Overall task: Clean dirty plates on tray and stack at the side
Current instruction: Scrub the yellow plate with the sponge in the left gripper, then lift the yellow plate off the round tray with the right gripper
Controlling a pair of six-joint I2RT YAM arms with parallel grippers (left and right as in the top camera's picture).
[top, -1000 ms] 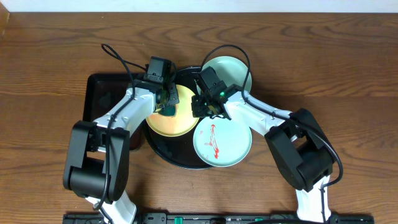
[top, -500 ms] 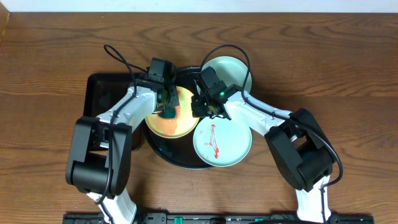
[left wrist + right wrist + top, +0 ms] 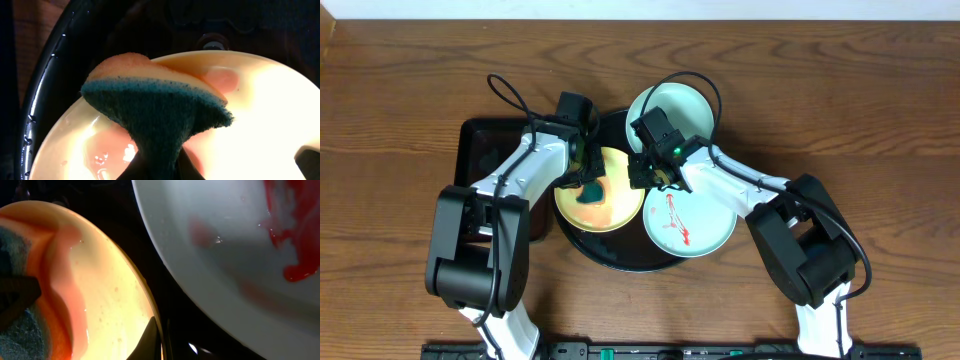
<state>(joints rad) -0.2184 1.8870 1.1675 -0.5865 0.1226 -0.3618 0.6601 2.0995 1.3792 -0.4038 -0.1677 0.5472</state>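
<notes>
The pale yellow plate (image 3: 601, 190) lies on the left of the round black tray (image 3: 610, 255), smeared with thin red sauce. My left gripper (image 3: 582, 182) is shut on the teal sponge (image 3: 160, 115) and presses it onto the yellow plate (image 3: 260, 120). My right gripper (image 3: 642, 178) is shut on the yellow plate's right rim (image 3: 150, 325). An aqua plate with red sauce streaks (image 3: 688, 217) overhangs the tray's right edge; it also shows in the right wrist view (image 3: 230, 255). A second aqua plate (image 3: 685, 112) lies at the tray's back edge.
A smaller rectangular black tray (image 3: 480, 150) sits left of the round tray, partly under my left arm. Brown wood-grain tabletop (image 3: 880, 130) lies on all sides. Cables loop above both wrists.
The yellow plate shifted toward the front on the tray. The streaked aqua plate slid right. The sponge moved toward the front across the yellow plate, spreading sauce.
</notes>
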